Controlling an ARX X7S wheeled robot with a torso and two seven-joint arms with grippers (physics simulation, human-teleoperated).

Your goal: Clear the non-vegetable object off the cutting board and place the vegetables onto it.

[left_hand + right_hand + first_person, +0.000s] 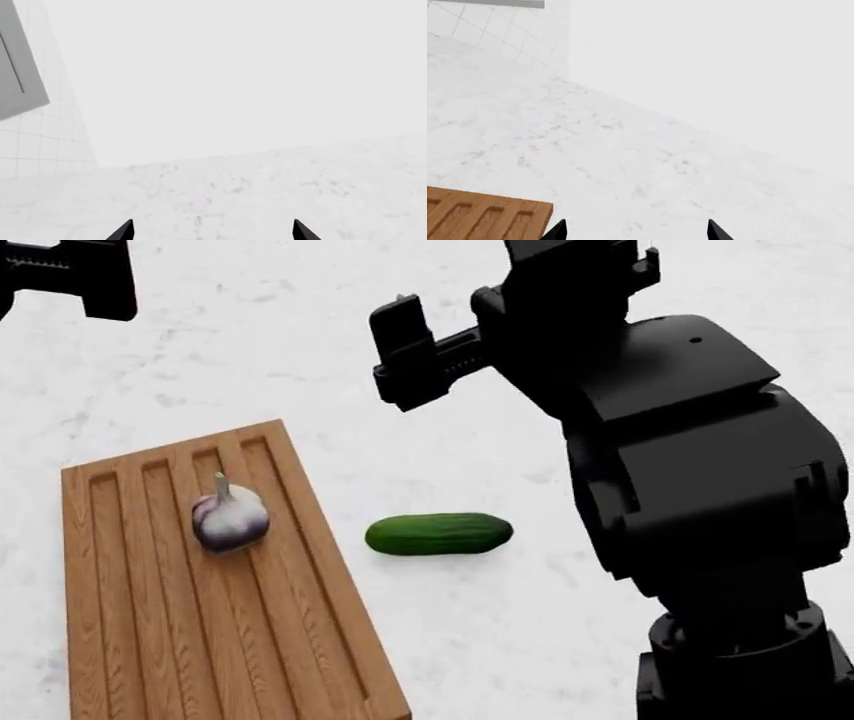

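Grooved wooden cutting board (214, 610) on white marbled desk (534, 640), garlic-like bulb (230, 520) lying on it; cucumber (439, 534) just beside board's right edge; right gripper (637, 231) and left gripper (213, 231) beyond, both spread, empty.

white marbled counter (534, 640) | white tiled wall (40, 145) behind | grey panel (17, 65) on wall
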